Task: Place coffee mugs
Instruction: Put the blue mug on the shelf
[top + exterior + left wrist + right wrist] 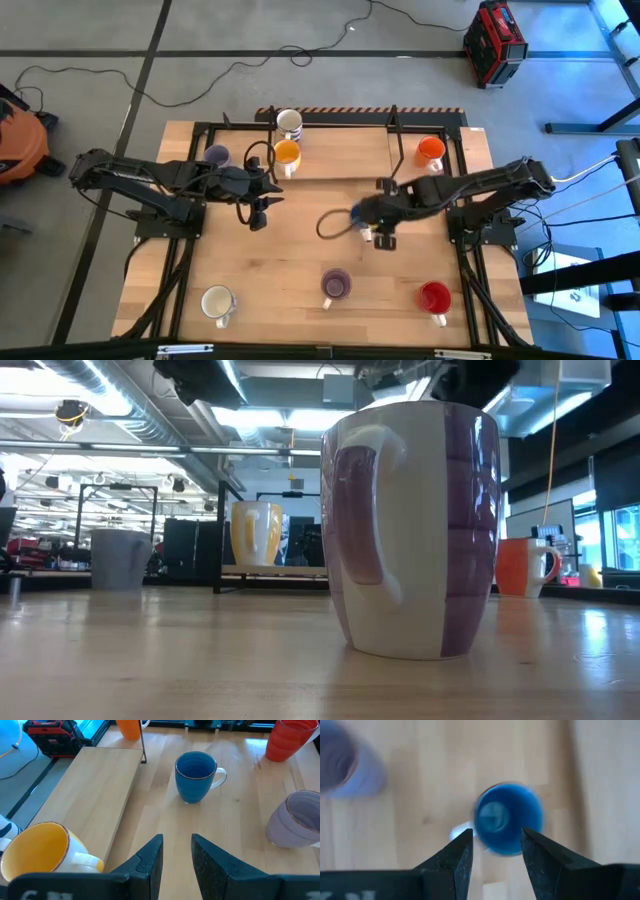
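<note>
Blue mug (195, 776) upright (empty), right gripper (496, 851) parted above it, left gripper (176, 854) parted, empty.

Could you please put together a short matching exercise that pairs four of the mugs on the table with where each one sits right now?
Mugs:
1. blue mug
2. yellow mug
3. red mug
4. purple mug

Places:
A. near edge, on the right arm's side
B. mid-table, under the right gripper
C. raised board at the far side
D. middle of the near edge

Pairs: 1-B, 2-C, 3-A, 4-D
</note>
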Robot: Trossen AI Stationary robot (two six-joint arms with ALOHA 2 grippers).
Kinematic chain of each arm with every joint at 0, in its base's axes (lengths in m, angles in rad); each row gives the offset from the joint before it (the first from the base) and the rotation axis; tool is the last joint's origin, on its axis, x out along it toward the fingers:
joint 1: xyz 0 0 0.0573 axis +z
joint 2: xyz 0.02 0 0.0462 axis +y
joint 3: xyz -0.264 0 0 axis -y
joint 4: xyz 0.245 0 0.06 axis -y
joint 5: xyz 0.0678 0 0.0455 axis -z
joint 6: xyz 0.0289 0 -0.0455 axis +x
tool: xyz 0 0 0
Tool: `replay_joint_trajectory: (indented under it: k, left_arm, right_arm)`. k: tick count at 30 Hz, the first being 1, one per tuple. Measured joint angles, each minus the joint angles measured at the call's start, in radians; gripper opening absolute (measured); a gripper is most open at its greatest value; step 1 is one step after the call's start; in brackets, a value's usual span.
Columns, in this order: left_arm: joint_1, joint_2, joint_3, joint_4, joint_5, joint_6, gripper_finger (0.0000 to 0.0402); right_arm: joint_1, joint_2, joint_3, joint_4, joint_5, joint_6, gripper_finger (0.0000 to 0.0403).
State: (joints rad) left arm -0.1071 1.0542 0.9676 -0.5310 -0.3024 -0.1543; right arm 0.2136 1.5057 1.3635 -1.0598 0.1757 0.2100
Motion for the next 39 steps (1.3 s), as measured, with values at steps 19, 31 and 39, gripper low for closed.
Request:
replay_joint_trajectory:
  k: [19,31,39]
  left_arm:
    - [0.0,0.0,0.0,0.001,-0.004,-0.01,0.0095]
    - [0.0,0.0,0.0,0.001,-0.009,-0.023,0.0095]
    - [0.0,0.0,0.0,0.004,-0.009,-0.023,0.0095]
  right_arm:
    - [-0.022,0.07,-0.167,0.124,-0.098,-0.116,0.0152]
    - [-0.067,0.117,-0.167,0.115,-0.1,-0.263,0.015]
    - [-0.07,0.183,-0.167,0.128,-0.116,-0.305,0.0104]
